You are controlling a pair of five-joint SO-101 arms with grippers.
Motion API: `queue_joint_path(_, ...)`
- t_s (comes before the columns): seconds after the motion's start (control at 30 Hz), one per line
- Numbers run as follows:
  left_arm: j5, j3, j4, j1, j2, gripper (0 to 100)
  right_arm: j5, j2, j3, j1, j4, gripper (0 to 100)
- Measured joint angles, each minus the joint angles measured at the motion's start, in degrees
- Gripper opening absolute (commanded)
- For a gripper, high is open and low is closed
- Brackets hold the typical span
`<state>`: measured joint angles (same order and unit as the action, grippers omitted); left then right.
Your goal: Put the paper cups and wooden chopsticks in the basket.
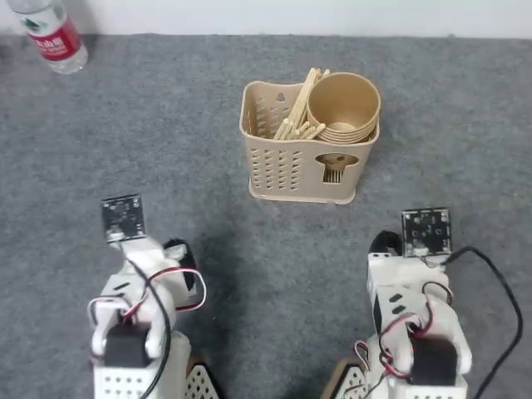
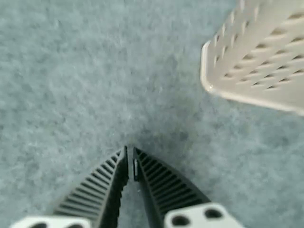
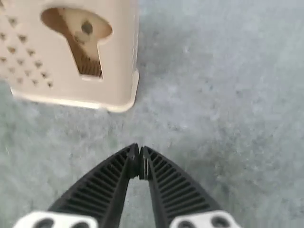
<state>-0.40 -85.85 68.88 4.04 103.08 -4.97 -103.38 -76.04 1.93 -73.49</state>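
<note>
Both sets of my fingers were clenched on nothing: the left fingers (image 2: 126, 160) tip to tip over bare grey tabletop (image 1: 183, 183), the right fingers (image 3: 135, 159) the same, with the basket (image 1: 291, 170) just ahead of them and off to one side.

The paper cups (image 1: 342, 104) sat nested in the basket's right compartment, their rims above its wall. The wooden chopsticks (image 1: 299, 115) leaned in a bundle beside them, tips poking past the rim. By my reckoning the job was as good as finished. How many cups were in that stack I could not make out from above.

So what could go wrong? Mostly me. The basket looked light, and a careless swing of either arm into its wall could slide or tip it. The tall cup stack and the slanted chopsticks would likely be the first to spill. The black cable (image 1: 499, 283) looping by my right arm might snag if I moved wide.

A water bottle (image 1: 51, 35) stood far off at the back left corner, well apart from everything. Nothing lay between my arms and the basket.
</note>
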Motion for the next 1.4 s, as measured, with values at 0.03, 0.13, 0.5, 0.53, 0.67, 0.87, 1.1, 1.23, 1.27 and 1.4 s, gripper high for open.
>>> queue_joint_path(0.03, 0.00, -2.29, -1.32, 0.00, 0.00, 1, 0.00, -0.09, -1.14, 0.00, 0.00, 0.8)
queue_joint_path(0.13, 0.00, -8.09, -4.22, 0.00, 0.00, 1, 0.26, -0.09, -4.13, 0.00, 0.26, 0.9)
queue_joint_path(0.5, -9.32, -9.23, -1.32, 0.09, 0.00, 1, 4.31, 0.09, -13.01, -0.09, 2.99, 0.8)
queue_joint_path(0.53, -9.41, -9.23, -0.97, 0.09, 0.00, 1, 4.31, 0.09, -13.01, 0.00, 2.99, 0.8)
queue_joint_path(0.67, -9.41, -9.23, 1.05, 0.09, 0.00, 1, 4.31, 0.09, -13.01, 0.00, 2.11, 0.8)
queue_joint_path(0.87, -16.00, -9.23, 3.34, 0.09, 0.00, 1, 4.31, 0.09, -13.36, -2.37, -3.16, 0.7)
queue_joint_path(1.1, -17.67, -9.23, 4.75, 0.09, 0.00, 1, 1.32, -0.18, -15.74, -16.09, -3.16, 0.7)
queue_joint_path(1.23, -9.93, -9.76, 4.75, 0.09, 0.00, 1, -2.29, -0.18, -16.18, -15.47, -3.16, 0.7)
queue_joint_path(1.27, -8.26, -9.76, 4.75, 0.09, 0.00, 1, -2.46, -0.18, -16.18, -15.21, -3.16, 0.7)
queue_joint_path(1.4, -3.87, -9.76, 4.75, 3.25, 0.00, 1, -2.64, -0.18, -16.18, -14.77, -3.16, 0.7)
